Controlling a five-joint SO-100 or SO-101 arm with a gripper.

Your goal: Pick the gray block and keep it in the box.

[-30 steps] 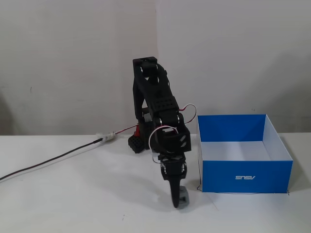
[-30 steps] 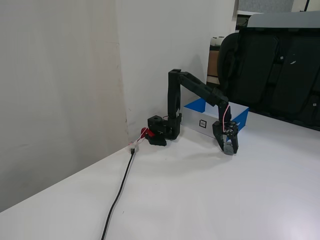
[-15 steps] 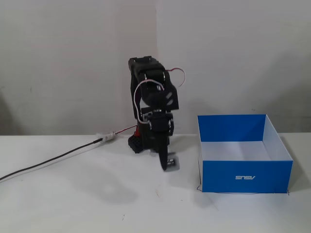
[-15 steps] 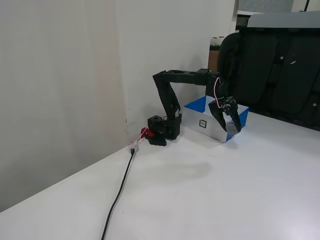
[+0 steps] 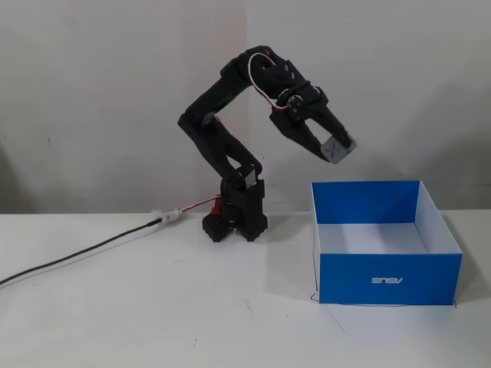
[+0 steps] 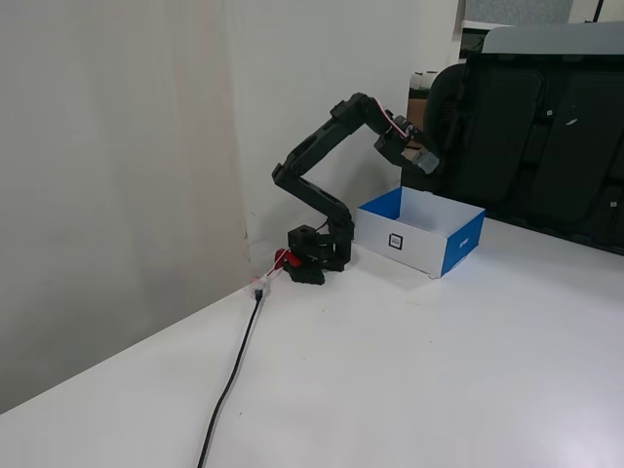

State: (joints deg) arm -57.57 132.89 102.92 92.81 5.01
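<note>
While the arm reaches out from its base, a fixed view from the front shows the gripper closed on the gray block, the cube pinched at the tips of the two fingers and carried in the air, clear of the table. The box stands on the table at the right of this view, open side up, its white floor bare. Block and gripper hang above the box's left rear corner, so that the opening lies below and to the right of the fingertips; by my judgement the coming move is a short carry further right and down, so that the block stands over the floor and not over the wall before the fingers part. The fingers slope down and to the right, toward the box. In a fixed view from the side and farther off, the gripper again hangs above the box, near its far rim. The gray block shows only as a small pale patch at the fingertips, too small to tell its tilt. A black cable runs over the table to the arm's base.
</note>
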